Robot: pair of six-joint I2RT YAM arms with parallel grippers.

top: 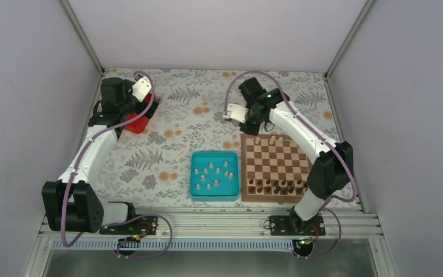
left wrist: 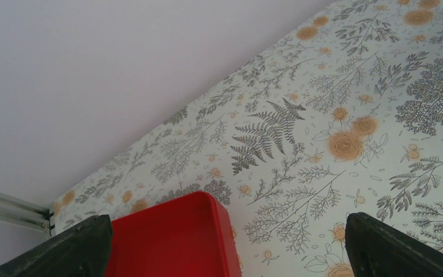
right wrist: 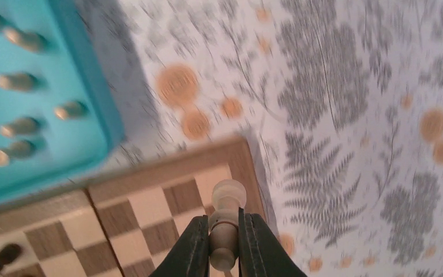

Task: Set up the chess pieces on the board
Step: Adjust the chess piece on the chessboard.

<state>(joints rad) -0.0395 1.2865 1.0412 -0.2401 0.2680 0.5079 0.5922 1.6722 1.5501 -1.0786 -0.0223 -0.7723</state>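
The wooden chessboard [top: 275, 166] lies right of centre, with dark chessmen along its near rows and three pale beige pieces [top: 272, 140] on its far row. Several more pale pieces [top: 212, 173] lie in the teal tray [top: 195, 191]. My right gripper [right wrist: 224, 231] is shut on a pale beige piece [right wrist: 228, 199] and holds it above the board's far left corner [right wrist: 239, 156]; it shows in the right wrist view. My left gripper [left wrist: 225, 242] is open and empty, far left at the back, over a red box [left wrist: 173, 236].
The red box [top: 138, 122] sits at the back left under the left arm. The teal tray [right wrist: 101, 115] lies just left of the board. Grey walls close the back and both sides. A metal rail runs along the near edge.
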